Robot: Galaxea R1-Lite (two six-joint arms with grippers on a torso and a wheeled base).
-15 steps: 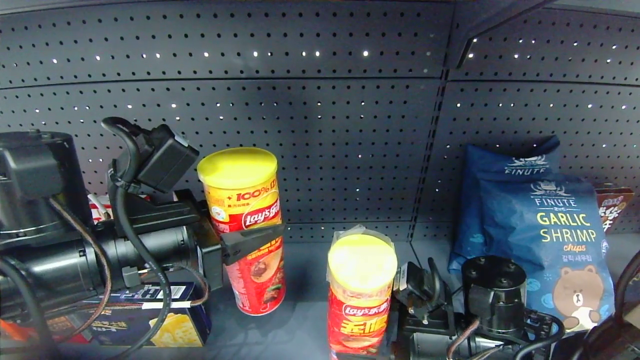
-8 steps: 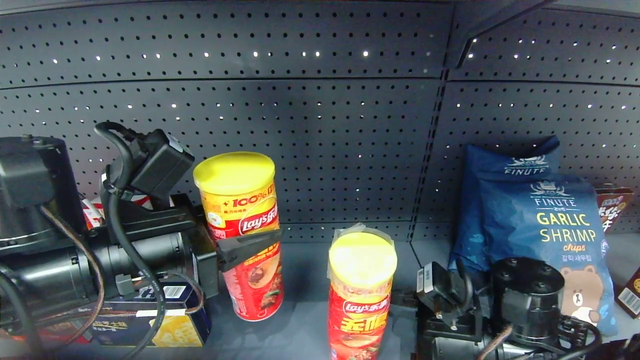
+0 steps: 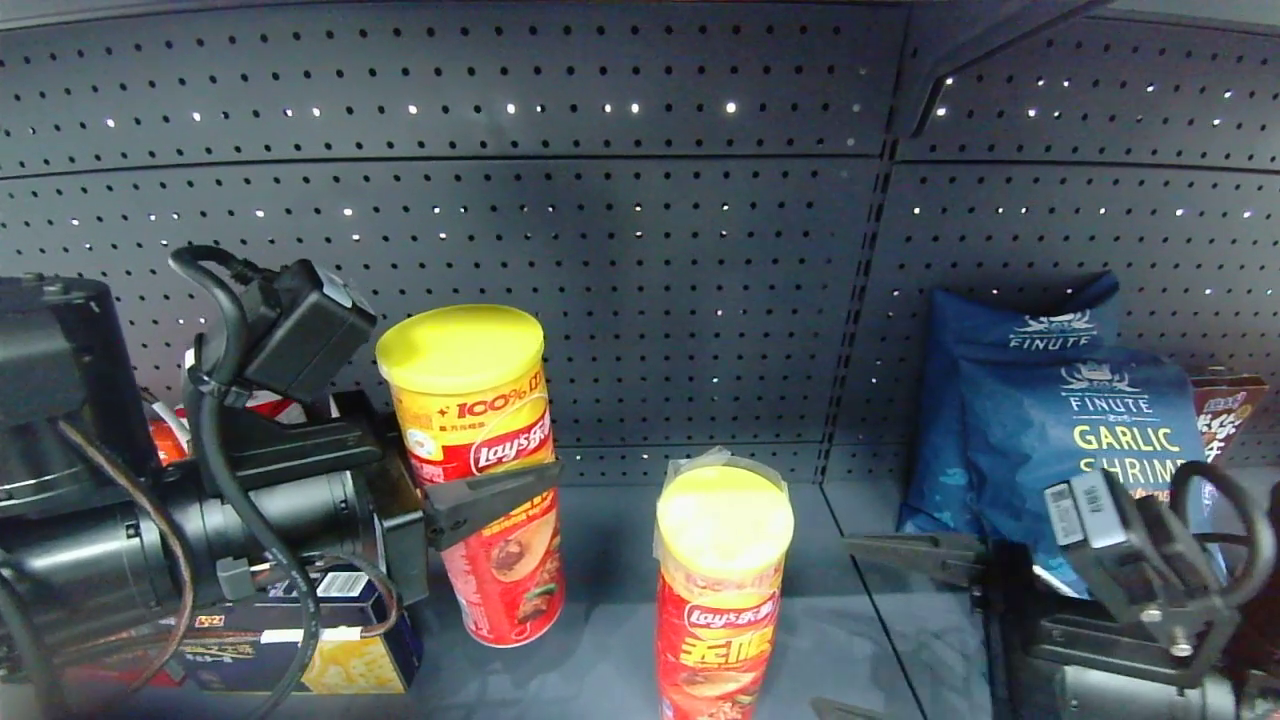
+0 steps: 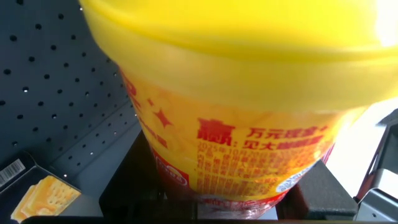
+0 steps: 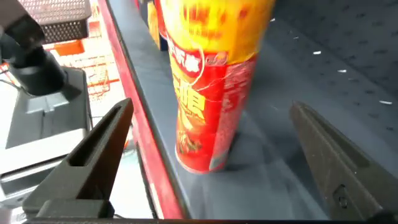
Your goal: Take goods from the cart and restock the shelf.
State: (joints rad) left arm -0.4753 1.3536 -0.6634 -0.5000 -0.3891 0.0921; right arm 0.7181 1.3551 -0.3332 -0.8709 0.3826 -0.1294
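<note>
Far left, low on the dark grey shelf deck [image 3: 610,640], a dark blue cardboard box with a yellow cracker picture [image 3: 345,655] lies partly hidden under the left arm. Just right of it, the left gripper [image 3: 497,492] comes in from the side, jaws clamped across the middle of a tall red-and-yellow chip canister with a yellow plastic lid [image 3: 470,400]. One black finger crosses the front of the label. The canister leans a touch, top toward the left. Its base is down at deck level, near the box, but whether it actually touches the deck I cannot tell. The left wrist view has its yellow lid and upper band right up close.

Centre now: a second red-and-yellow chip canister, its yellow lid under clear wrap [image 3: 722,600], stands upright near the shelf's front edge, well apart from the first.

Just right of that, the right gripper [image 3: 832,625] sits low with its jaws wide apart, holding nothing. Its fingertips point at the standing canister and stop just short of it, with no contact.

Farther right, two dark blue snack bags [image 3: 1040,410] lean one before the other against the perforated dark grey back panel [image 3: 650,250]. A brown carton [image 3: 1228,400] peeks out at the far right edge.
</note>
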